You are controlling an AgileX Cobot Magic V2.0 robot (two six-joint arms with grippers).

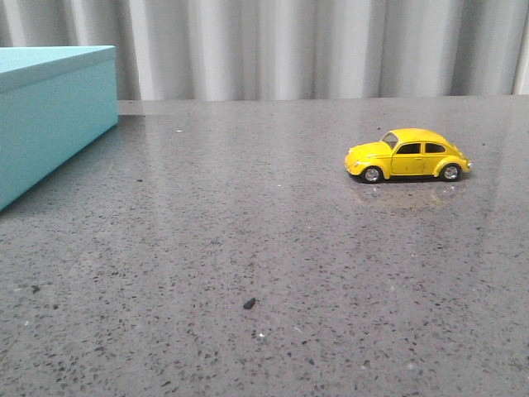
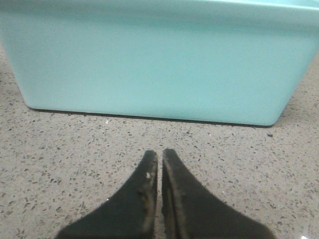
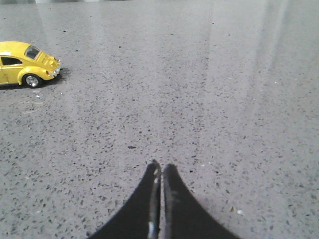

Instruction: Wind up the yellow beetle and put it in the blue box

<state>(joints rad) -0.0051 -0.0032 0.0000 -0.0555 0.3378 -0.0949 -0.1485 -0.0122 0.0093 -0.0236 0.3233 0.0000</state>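
Note:
The yellow beetle (image 1: 407,155) stands on its wheels on the grey speckled table, right of centre, side-on with its nose to the left. Its rear end also shows in the right wrist view (image 3: 26,63), far from my right gripper (image 3: 161,167), which is shut and empty over bare table. The blue box (image 1: 51,112) stands at the far left with no lid on. In the left wrist view its side wall (image 2: 154,62) fills the picture ahead of my left gripper (image 2: 159,153), which is shut, empty and a short way from the box. Neither gripper shows in the front view.
A grey pleated curtain (image 1: 314,50) hangs behind the table's far edge. A small dark speck (image 1: 249,303) lies on the table near the front centre.

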